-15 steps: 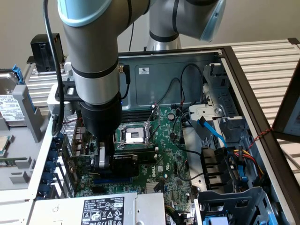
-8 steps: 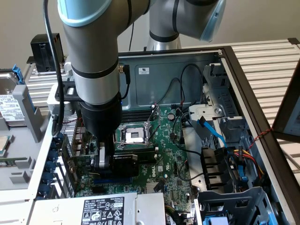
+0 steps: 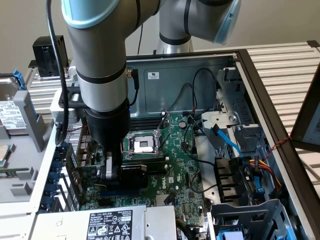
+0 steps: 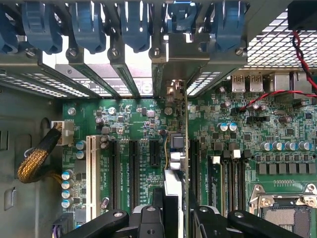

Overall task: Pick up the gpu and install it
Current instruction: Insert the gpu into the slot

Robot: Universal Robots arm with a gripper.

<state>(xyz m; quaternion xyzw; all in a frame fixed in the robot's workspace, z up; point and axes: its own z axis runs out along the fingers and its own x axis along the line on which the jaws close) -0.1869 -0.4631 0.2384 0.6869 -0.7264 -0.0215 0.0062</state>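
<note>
The gpu (image 3: 138, 173), with a black shroud and white lettering, stands upright on its long edge low over the green motherboard (image 3: 182, 165) inside the open computer case. My gripper (image 3: 112, 171) is shut on the end of the card nearest the case's rear wall. In the wrist view the gpu (image 4: 175, 148) appears edge-on between my fingertips (image 4: 148, 220), in line with an expansion slot, its silver bracket (image 4: 168, 67) up against the rear slot openings. I cannot tell whether the card is fully seated in the slot.
The CPU socket (image 3: 142, 145) lies just beyond the card. A power supply (image 3: 105, 220) sits in front, and a drive cage with cables (image 3: 240, 175) fills the exterior view's right. Blue slot latches (image 4: 133, 25) line the rear wall. A yellow-sleeved cable (image 4: 37, 158) lies beside the slots.
</note>
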